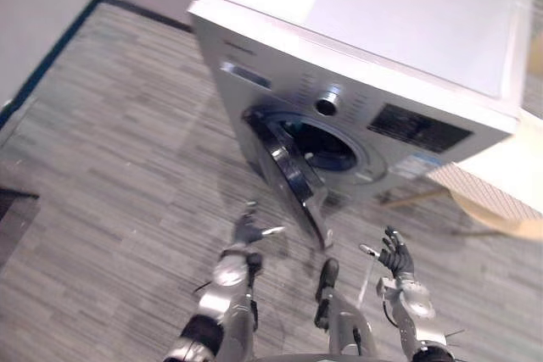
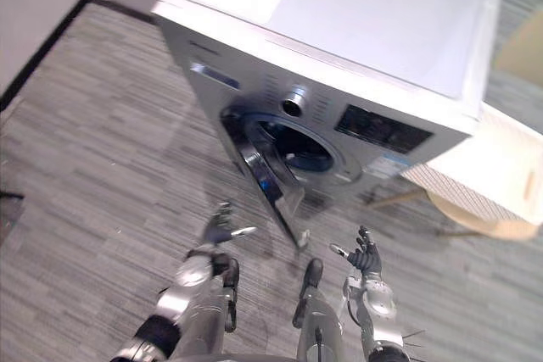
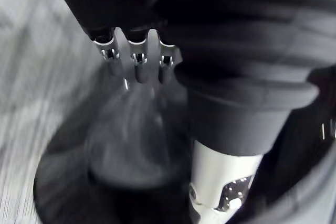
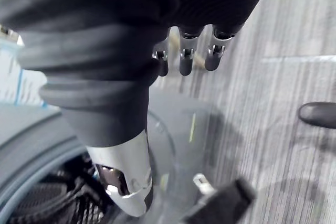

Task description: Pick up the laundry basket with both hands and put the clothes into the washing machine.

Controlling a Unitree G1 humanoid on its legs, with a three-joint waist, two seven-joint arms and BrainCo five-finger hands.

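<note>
A silver front-loading washing machine (image 1: 356, 57) stands before me with its round door (image 1: 293, 180) swung open toward my left. The drum opening (image 1: 327, 146) is dark inside. My left hand (image 1: 248, 231) hovers low beside the door's lower edge, fingers relaxed, holding nothing. In the left wrist view the door's domed glass (image 3: 131, 145) lies just past the fingers (image 3: 139, 59). My right hand (image 1: 394, 256) is raised on the other side of the door, below the machine's front, fingers spread and empty. Its wrist view looks down at the drum's rim (image 4: 47, 198).
A pale piece of furniture with a wooden rim (image 1: 501, 209) stands close to the machine's right side. A wall with a dark blue skirting (image 1: 42, 65) runs along the left. A dark mat (image 1: 13, 209) lies at the left edge of the grey plank floor.
</note>
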